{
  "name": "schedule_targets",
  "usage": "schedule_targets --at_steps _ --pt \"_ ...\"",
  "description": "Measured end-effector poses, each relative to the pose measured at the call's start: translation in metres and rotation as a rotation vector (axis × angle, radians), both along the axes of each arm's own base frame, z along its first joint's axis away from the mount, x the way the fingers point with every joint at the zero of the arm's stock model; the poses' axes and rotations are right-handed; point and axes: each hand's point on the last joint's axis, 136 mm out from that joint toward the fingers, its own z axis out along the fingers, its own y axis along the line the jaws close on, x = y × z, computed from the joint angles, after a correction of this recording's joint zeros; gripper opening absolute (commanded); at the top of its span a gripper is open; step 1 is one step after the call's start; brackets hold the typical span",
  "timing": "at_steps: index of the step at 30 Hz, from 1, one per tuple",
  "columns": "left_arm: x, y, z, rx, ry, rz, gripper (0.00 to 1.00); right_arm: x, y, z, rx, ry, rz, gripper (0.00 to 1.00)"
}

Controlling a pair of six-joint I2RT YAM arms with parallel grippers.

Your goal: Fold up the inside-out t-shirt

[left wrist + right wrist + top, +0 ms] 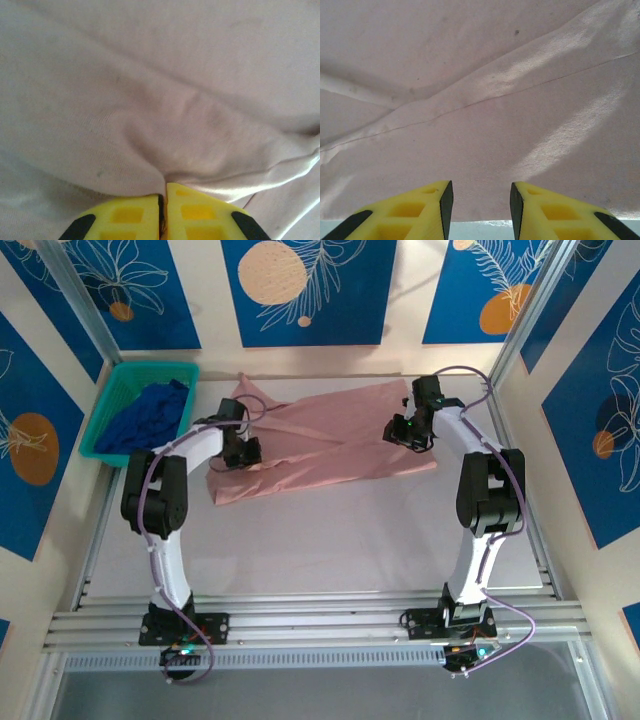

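Shirt (330, 435) – dusty pink, lying spread and creased across the far middle of the table (330, 540), long side running left to right. A diagonal fold crosses the middle. Its lower left corner reaches nearest to me.

Left gripper (240, 452) sits on the shirt's left part. On the left wrist camera the yellow fingers (130, 217) are pressed together at the gripper (161, 196), and the shirt (175, 100) puckers into the seam between them – pinched on a small tuck of cloth.

Right gripper (408, 430) is over the shirt's right part, near the far right corner. On the right wrist camera that gripper (481, 192) has its jaws apart, a narrow-to-middling gap, nothing between them. The shirt (495, 75) lies flat below, a stitched seam running across it, bare table at its edge.

Far left: green basket (103, 405) holding a blue garment (150, 415), apart from the shirt.
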Motion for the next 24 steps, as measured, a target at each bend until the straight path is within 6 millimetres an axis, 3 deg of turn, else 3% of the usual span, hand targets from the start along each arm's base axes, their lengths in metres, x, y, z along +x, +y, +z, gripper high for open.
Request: schedule_targets --at_steps 5,6,8,12,14,18,20,24 --pt "0.038 -0.008 0.017 -0.007 -0.060 -0.008 0.09 -0.002 0.000 -0.002 -0.001 0.006 0.000 0.38" --pt "0.051 -0.011 0.023 -0.008 -0.082 -0.008 0.17 -0.002 0.000 -0.002 -0.001 0.006 0.000 0.38" --pt "0.081 -0.017 0.036 -0.011 -0.137 -0.014 0.40 -0.002 0.000 -0.003 0.002 0.009 0.002 0.37" --pt "0.146 -0.025 0.066 0.015 -0.270 -0.019 0.58 -0.004 0.001 -0.003 0.005 0.009 0.003 0.38" --pt "0.156 -0.023 0.072 0.040 -0.291 -0.022 0.62 -0.008 0.000 -0.005 0.004 0.017 0.004 0.37" --pt "0.140 -0.015 0.066 0.088 -0.242 -0.034 0.63 -0.016 -0.002 -0.011 0.002 0.039 -0.001 0.38" --pt "0.114 -0.009 0.054 0.100 -0.187 -0.040 0.64 -0.017 -0.003 -0.013 0.001 0.043 -0.003 0.38" --pt "0.039 0.008 0.041 0.112 -0.095 -0.036 0.64 -0.014 -0.012 -0.017 -0.002 0.051 -0.022 0.37"
